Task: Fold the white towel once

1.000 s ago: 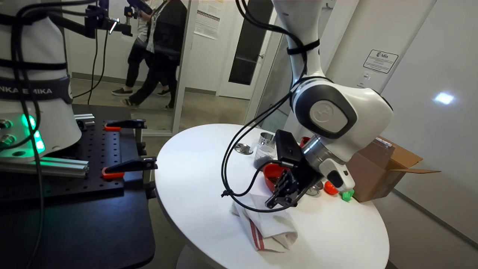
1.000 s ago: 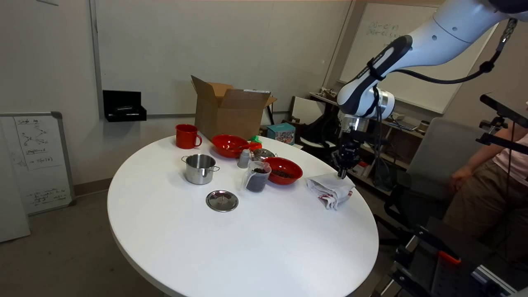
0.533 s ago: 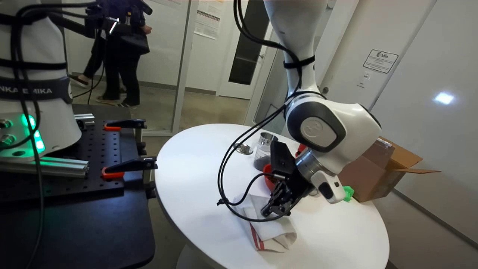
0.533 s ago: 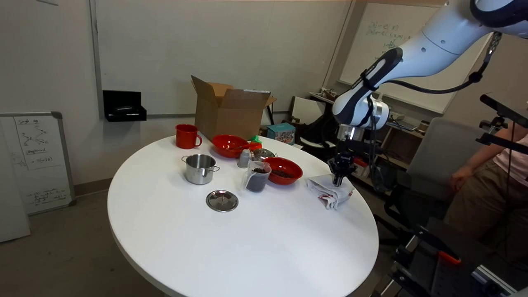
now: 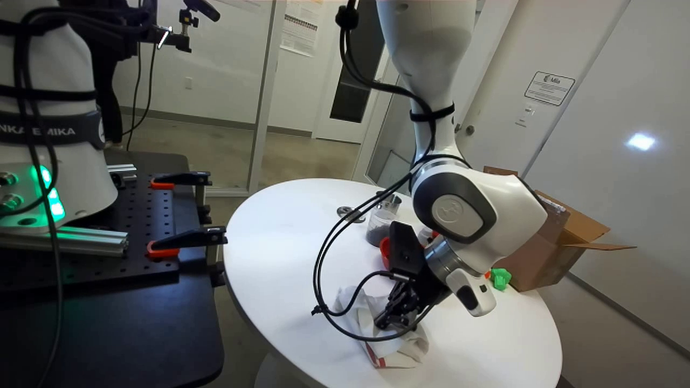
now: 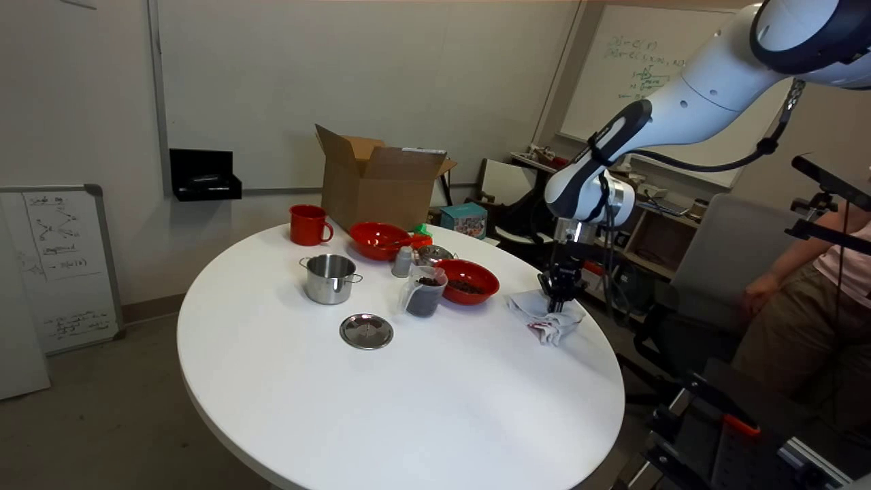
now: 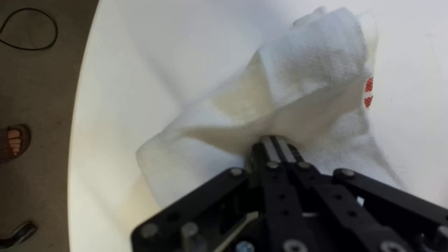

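The white towel lies bunched and folded on the round tabletop, with red stripes at one edge. It also shows in an exterior view and in the wrist view, where a small bit of red stripe is visible at its right edge. My gripper points down at the middle of the towel in the wrist view, its two fingers together. The fingertips press into the cloth, and creases spread from them. No cloth shows between the fingers. The gripper also shows in both exterior views, touching the towel.
A red bowl stands close beside the towel. A clear jar, a steel pot, a lid, a red mug and a cardboard box are also on the white tabletop. The towel lies near the table's edge.
My gripper has moved down onto the towel and slightly across it. The cloth has become creased and pushed in under the fingertips. Other things on the table have not moved.
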You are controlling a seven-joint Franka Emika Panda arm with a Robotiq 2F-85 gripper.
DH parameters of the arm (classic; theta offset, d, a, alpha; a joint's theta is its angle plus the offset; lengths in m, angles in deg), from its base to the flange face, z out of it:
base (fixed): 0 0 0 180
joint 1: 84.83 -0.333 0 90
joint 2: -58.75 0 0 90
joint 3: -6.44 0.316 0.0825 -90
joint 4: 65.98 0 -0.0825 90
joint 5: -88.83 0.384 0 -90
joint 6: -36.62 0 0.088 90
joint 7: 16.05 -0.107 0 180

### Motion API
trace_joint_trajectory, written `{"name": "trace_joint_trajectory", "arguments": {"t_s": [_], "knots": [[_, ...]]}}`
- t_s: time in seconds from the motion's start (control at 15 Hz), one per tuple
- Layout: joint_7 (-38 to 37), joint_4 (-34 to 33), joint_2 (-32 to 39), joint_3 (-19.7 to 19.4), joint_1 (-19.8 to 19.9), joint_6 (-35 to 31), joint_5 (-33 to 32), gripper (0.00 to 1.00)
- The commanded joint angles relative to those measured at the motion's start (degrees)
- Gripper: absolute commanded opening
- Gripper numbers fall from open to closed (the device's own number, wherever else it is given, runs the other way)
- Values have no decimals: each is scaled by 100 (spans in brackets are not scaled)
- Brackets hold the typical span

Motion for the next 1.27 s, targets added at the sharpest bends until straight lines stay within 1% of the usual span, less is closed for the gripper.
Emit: {"name": "trace_joint_trajectory", "arguments": {"t_s": [0.0, 0.07, 0.13, 0.2, 0.4, 0.53, 0.73, 0.87, 0.93, 1.0, 1.13, 1.2], "knots": [[111, 60, -214, 93, 92, -212, 147, 0], [163, 126, -319, 119, 105, -304, 165, 0], [203, 239, -464, 108, 76, -445, 133, 26], [213, 276, -561, 123, 80, -497, 140, 28], [165, 280, -808, 119, 70, -426, 137, 48], [-59, 224, -952, 34, 3, -80, 105, 62], [-4, 157, -1104, -21, -40, 384, -29, 84], [556, 82, -1206, 59, 18, 1036, -248, 98], [242, 21, -1007, -2, -21, 594, -67, 100], [280, 18, -1036, -3, -21, 666, -66, 88], [277, 17, -1023, -4, -20, 648, -67, 100], [277, 17, -1008, -7, -18, 642, -67, 100]]}}
